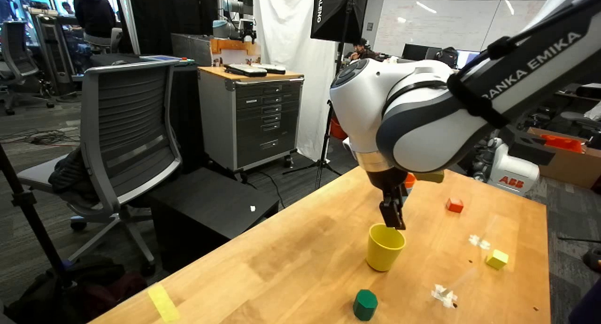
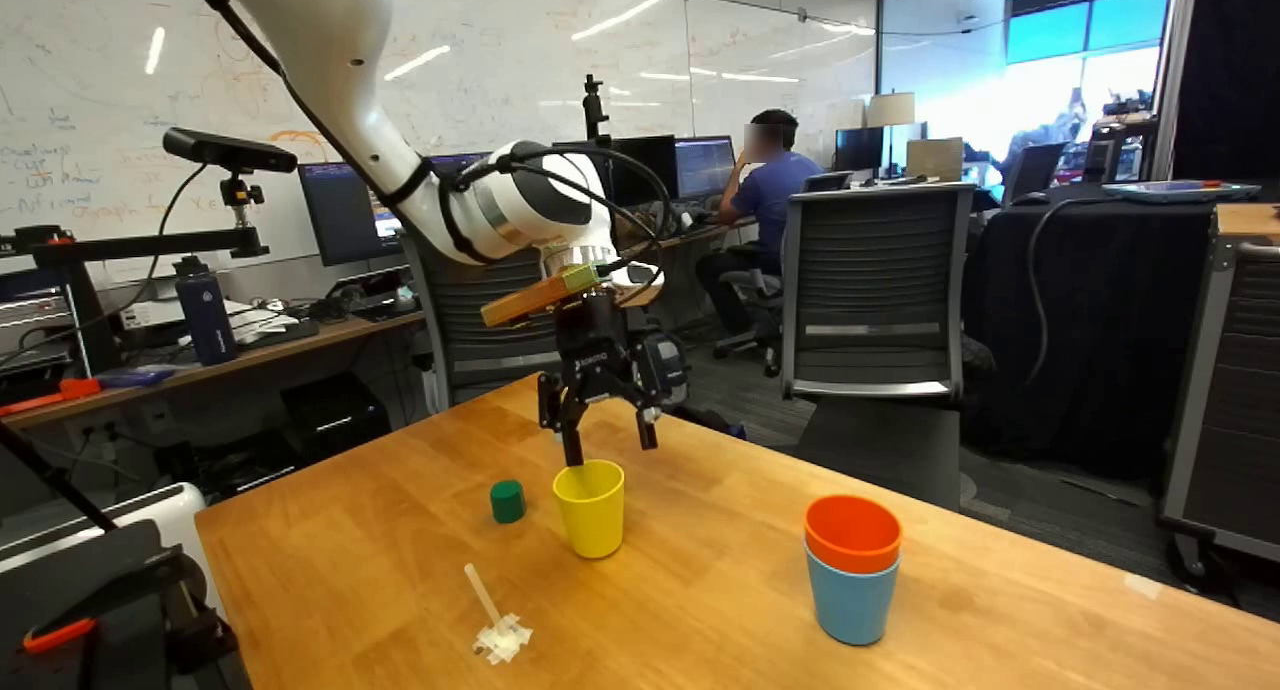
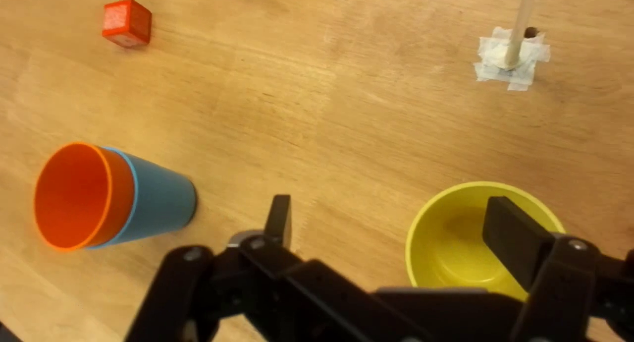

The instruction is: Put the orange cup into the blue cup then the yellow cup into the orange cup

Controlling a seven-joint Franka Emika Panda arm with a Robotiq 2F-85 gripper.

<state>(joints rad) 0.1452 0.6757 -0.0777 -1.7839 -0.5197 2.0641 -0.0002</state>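
Note:
The orange cup sits inside the blue cup, upright on the table. In the wrist view the orange cup and blue cup show at the left. In an exterior view the orange cup is partly hidden behind my gripper. The yellow cup stands upright and apart from them; it also shows in an exterior view and the wrist view. My gripper is open and empty just above the yellow cup. One finger overlaps the cup's opening in the wrist view; the other is outside it.
A green cylinder stands near the yellow cup. A red block and a yellow block lie on the table. Thin upright sticks are taped to the table; one stick is near the yellow cup.

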